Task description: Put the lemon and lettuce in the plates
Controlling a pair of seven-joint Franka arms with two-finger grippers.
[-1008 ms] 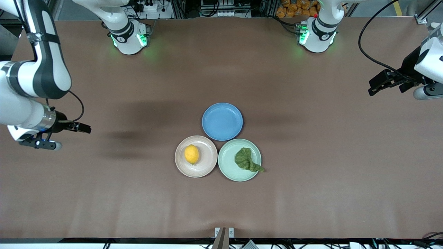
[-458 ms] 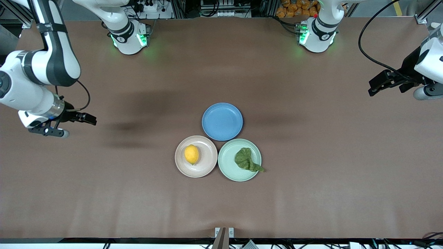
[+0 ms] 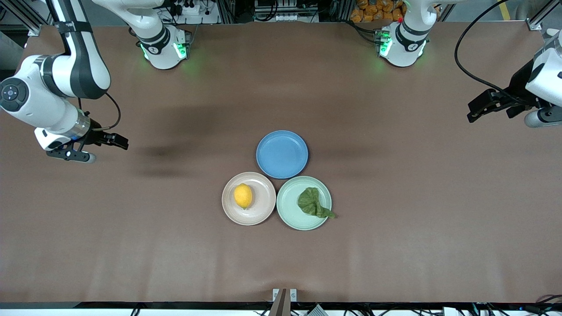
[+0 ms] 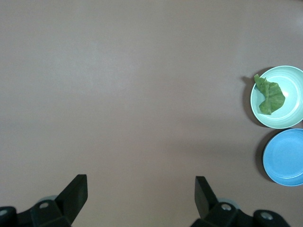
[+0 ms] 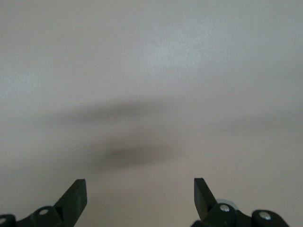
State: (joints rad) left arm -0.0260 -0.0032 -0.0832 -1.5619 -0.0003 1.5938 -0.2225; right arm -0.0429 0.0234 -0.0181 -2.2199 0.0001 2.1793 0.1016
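From the front camera, the lemon (image 3: pixel 243 195) already lies in the beige plate (image 3: pixel 262 212) and the lettuce (image 3: pixel 313 203) in the green plate (image 3: pixel 287 210), its pointed tail hanging over that plate's rim at about four o'clock; the two plates touch side by side, with a blue plate (image 3: pixel 282 154) bare at twelve o'clock from the pair. The lemon's long axis runs roughly twelve to six. The right gripper (image 3: pixel 115 141) hangs over bare table toward the right arm's end, so the lemon lies at about four o'clock from it; the left gripper (image 3: pixel 473 112) hangs over the table's left-arm end, with the lettuce at about eight o'clock from it. Each is well apart from the plates, the right gripper the nearer to the lemon and the left to the lettuce, and by my reading no placing move is left. In the left wrist view the left gripper (image 4: pixel 141 193) has its fingers spread wide and empty, and the lettuce (image 4: pixel 269 94) in the green plate (image 4: pixel 292 116) sits at two o'clock, the blue plate (image 4: pixel 284 158) beside it. In the right wrist view the right gripper (image 5: pixel 140 195) is likewise spread and empty over plain table. No brand, label or writing can be read anywhere.
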